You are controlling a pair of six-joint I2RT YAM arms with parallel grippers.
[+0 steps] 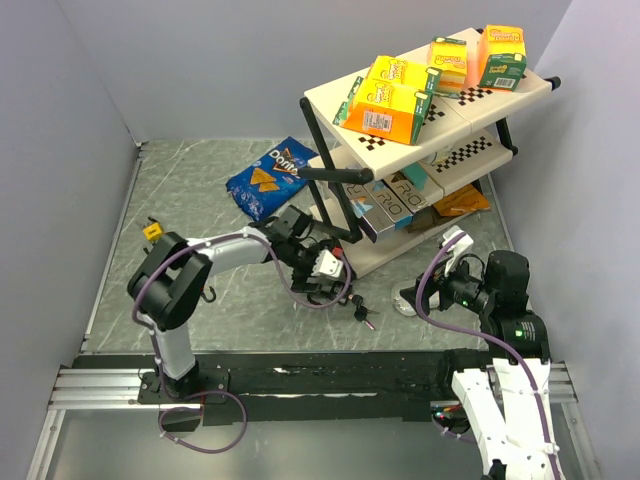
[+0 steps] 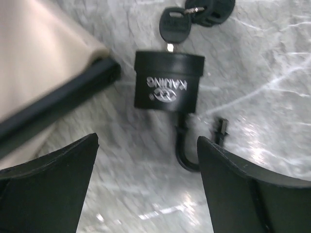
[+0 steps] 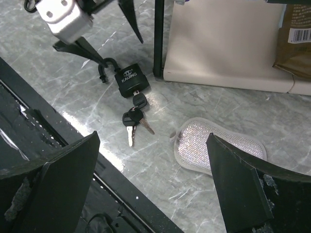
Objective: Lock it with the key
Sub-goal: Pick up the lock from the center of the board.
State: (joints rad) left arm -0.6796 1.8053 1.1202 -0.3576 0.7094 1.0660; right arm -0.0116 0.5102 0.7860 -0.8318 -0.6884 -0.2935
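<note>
Hovering over the padlock (image 2: 167, 80), my left tool (image 2: 146, 143) has its fingers spread wide with nothing between them. The lock body lies just ahead of the tips on the bench (image 2: 272, 58), logo up. The key (image 2: 174, 26) sits in the keyhole at the end of the body farthest from this tool, and the spare keys (image 3: 132, 124) trail beyond it on their ring. The shackle (image 2: 183, 145) curls out of the near end, toward the tool and between its fingers. Its free end looks to be out of the body, so I judge the lock unlatched.

My right tool (image 3: 153, 138) is likewise spread and holds nothing. From it, lock and keys lie ahead and a little left, near the rack leg (image 3: 158, 39), with a white pad (image 3: 214, 145) ahead to the right.

I take the step in hand to be the approach, with nothing gripped yet. Next, I think, one tool must steady the body or press the shackle home while the other pinches the key head and turns it. That head is thin and lies low on the bench, so the pinch should come down squarely.
</note>
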